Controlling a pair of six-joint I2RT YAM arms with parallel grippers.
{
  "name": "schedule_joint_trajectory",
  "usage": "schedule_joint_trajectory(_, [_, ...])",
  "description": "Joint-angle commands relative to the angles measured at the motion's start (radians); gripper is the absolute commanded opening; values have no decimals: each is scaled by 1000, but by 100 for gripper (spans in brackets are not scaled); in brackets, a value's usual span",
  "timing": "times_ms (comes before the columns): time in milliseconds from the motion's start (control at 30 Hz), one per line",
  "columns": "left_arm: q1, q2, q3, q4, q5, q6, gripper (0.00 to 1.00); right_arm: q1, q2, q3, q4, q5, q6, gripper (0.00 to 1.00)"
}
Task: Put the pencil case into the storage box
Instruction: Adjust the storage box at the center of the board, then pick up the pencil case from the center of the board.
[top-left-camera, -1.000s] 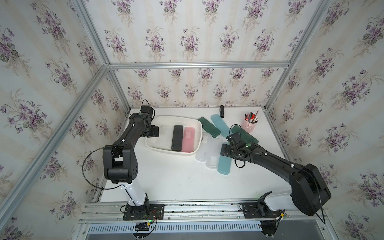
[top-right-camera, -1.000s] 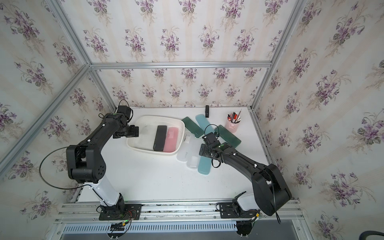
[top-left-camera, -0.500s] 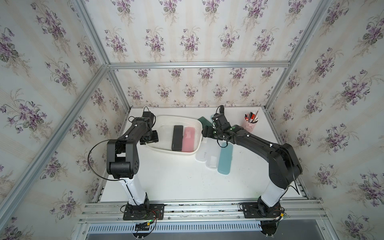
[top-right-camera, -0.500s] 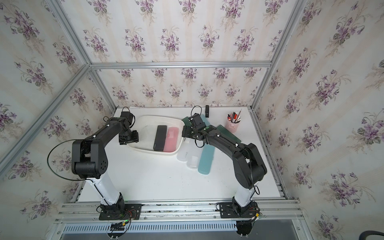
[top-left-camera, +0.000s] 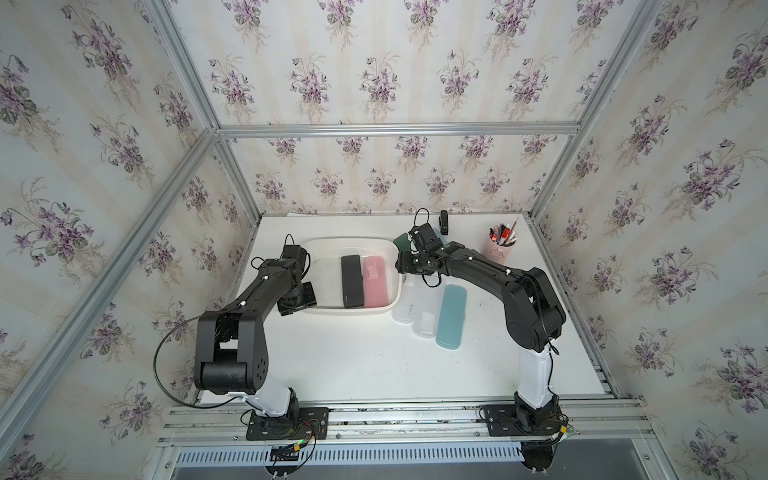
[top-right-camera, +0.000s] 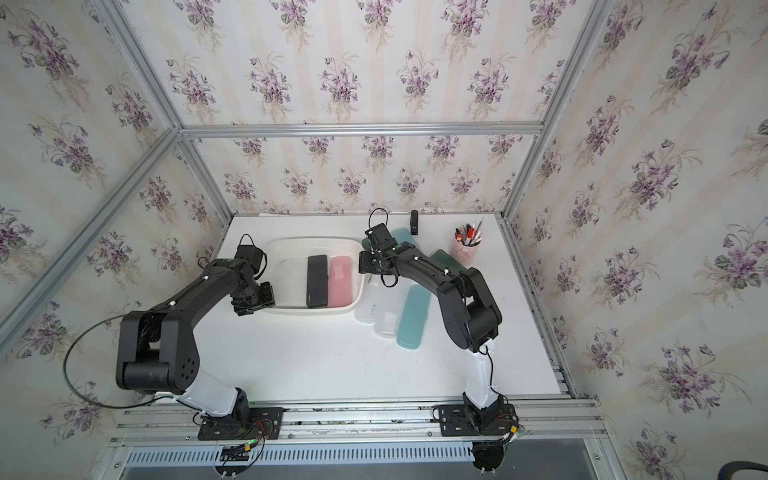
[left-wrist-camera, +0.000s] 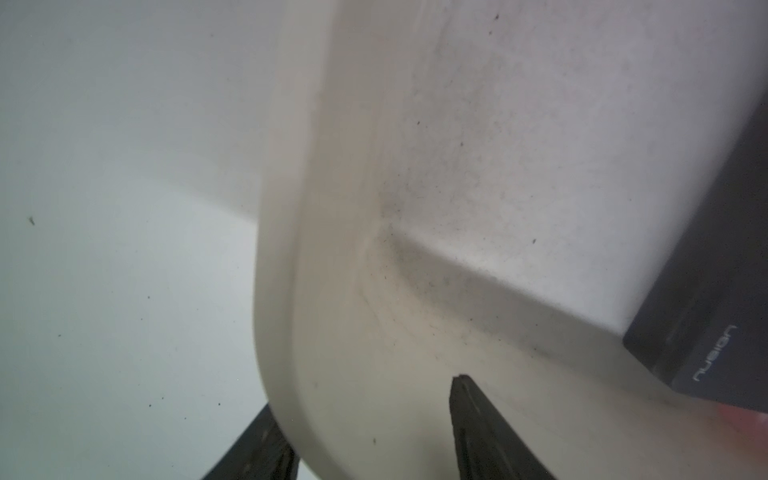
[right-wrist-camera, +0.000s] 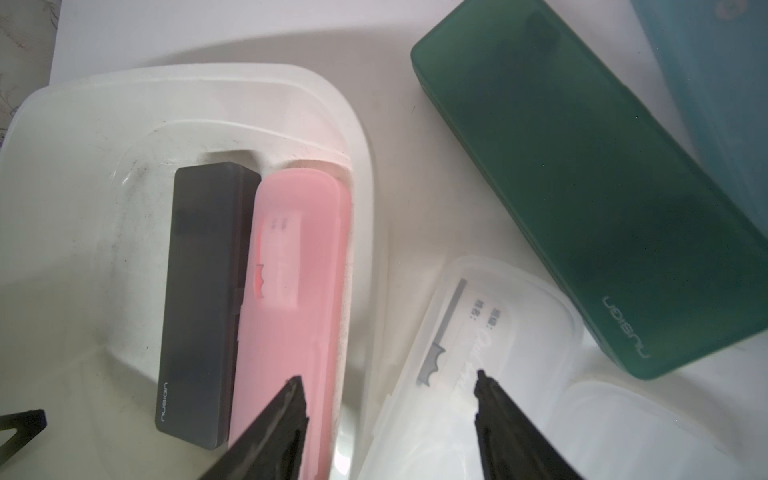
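Since the earlier frames the right gripper (right-wrist-camera: 388, 376) has swung off the loose cases to the right rim of the storage box (top-left-camera: 349, 240). The left gripper (left-wrist-camera: 365, 397) has slid along the left rim to the box's near-left corner.

The left gripper straddles that rounded corner. One finger (left-wrist-camera: 266, 449) sits outside, partly hidden under the flared rim, and the other lies inside against the sloping wall. Its jaws are partly spread with the wall between them; whether they pinch it cannot be told. The right gripper's jaws are also partly spread and hold nothing. In the right wrist view the rim runs between them with a gap on each side. One fingertip is over the pink pencil case (top-left-camera: 375, 282) and the other over a clear pencil case (right-wrist-camera: 478, 332) outside the box.

Inside the box the black pencil case (top-left-camera: 352, 281) and the pink one lie side by side, touching, with the pink one close along the right wall. Left of the black case the box's floor shows open white up to the left wall. Outside, the clear case's end lies just beside the right rim. The teal pencil case (top-left-camera: 451, 318) lies further right on the table (top-left-camera: 353, 365), and the dark green pencil case (right-wrist-camera: 582, 187) lies near the box's far-right corner.

The left arm (top-left-camera: 257, 297) folds at a raised elbow, reaches back, and bends its wrist down onto the corner. The right arm (top-left-camera: 486, 272) folds at a high elbow and stretches left over the loose cases to the rim.
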Motion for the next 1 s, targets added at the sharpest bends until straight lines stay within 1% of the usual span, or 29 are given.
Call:
schedule_joint_trajectory(0, [-8,-54,-47,-18,-15,-40,61,1,6,17,-28,-7,-38,67])
schedule_joint_trajectory(100, [-18,-114,-78,-30,-26,-51,62,2,-12,-2,-26,-2,-42,67])
schedule_joint_trajectory(133, [-20,-131,-84,-34,-32,-54,66,2,-24,-11,-24,3,-44,67])
schedule_joint_trajectory(167, [-21,-165,-87,-38,-39,-59,72,0,-45,-27,-19,11,-45,68])
schedule_joint_trajectory(233, [-21,-203,-82,-43,-44,-62,81,-1,-100,-59,-21,52,-44,75])
schedule_joint_trajectory(333, [-28,-256,-50,-63,-46,-65,98,-21,-229,-142,-60,140,-16,91])
schedule_joint_trajectory(367, [-33,-278,-38,-76,-50,-68,99,-35,-282,-189,-76,166,-3,95])
schedule_joint_trajectory(400, [-39,-304,-28,-80,-49,-64,99,-48,-336,-242,-89,184,11,99])
schedule_joint_trajectory(433, [-47,-326,-23,-81,-46,-57,99,-49,-379,-292,-100,198,22,100])
schedule_joint_trajectory(467, [-57,-350,-16,-90,-45,-57,99,-97,-423,-349,-113,209,37,100])
schedule_joint_trajectory(500, [-66,-372,-10,-97,-40,-57,99,-108,-464,-410,-124,227,55,100])
schedule_joint_trajectory(567, [-92,-406,-6,-102,-31,-51,99,-119,-529,-520,-117,249,81,100])
schedule_joint_trajectory(667, [-129,-444,-17,-106,-12,-46,99,-125,-581,-657,-74,233,121,100])
schedule_joint_trajectory(800, [-170,-475,-44,-103,6,-44,99,-125,-586,-746,-13,215,163,100])
schedule_joint_trajectory(967, [-213,-474,-66,-101,5,-30,99,-124,-556,-761,17,216,179,100])
